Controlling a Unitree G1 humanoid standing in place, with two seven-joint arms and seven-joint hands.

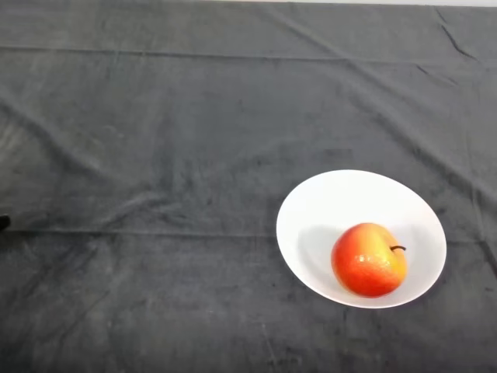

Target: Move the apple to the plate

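Note:
A red and yellow apple (pixel 370 259) with a short dark stem lies inside the white plate (pixel 334 198), in its front right part. The plate sits on the dark cloth at the right of the table. Only a small black tip of my left hand (pixel 2 223) shows at the view's left edge, far from the plate and the apple. It touches neither of them.
The dark cloth (pixel 178 140) covers the whole table and has several creases and folds. A pale strip of the table's far edge (pixel 466 3) shows at the top right.

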